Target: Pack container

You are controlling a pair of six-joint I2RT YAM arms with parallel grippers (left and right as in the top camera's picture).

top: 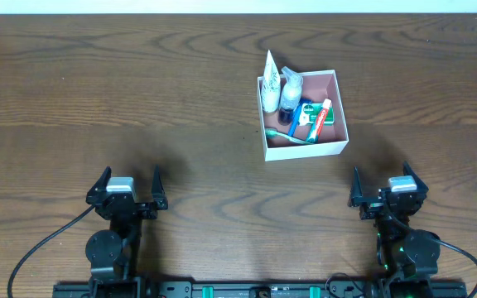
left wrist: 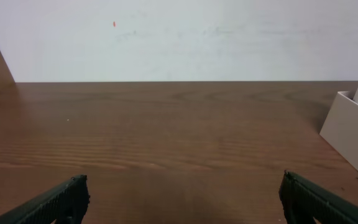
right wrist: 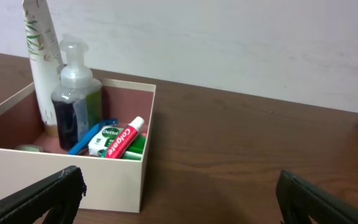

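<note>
The container (top: 308,150), a shallow white box with a pink inside, stands on the table right of centre. Inside it are a white tube (top: 270,83), a clear pump bottle (top: 290,93), a blue toothbrush (top: 286,132), a red-and-white toothpaste tube (top: 321,116) and a green-and-white soap packet (top: 308,112). The right wrist view shows the container (right wrist: 73,174) at the left with the bottle (right wrist: 74,102) and toothpaste (right wrist: 122,138). My left gripper (top: 127,189) is open near the front left, far from the box. Open too, my right gripper (top: 390,189) stands front right, nothing between its fingers.
A pale wall runs along the table's far edge. In the left wrist view only a corner of the container (left wrist: 353,134) shows at the right edge, with bare wood table (left wrist: 166,137) ahead. Cables trail from both grippers at the front edge.
</note>
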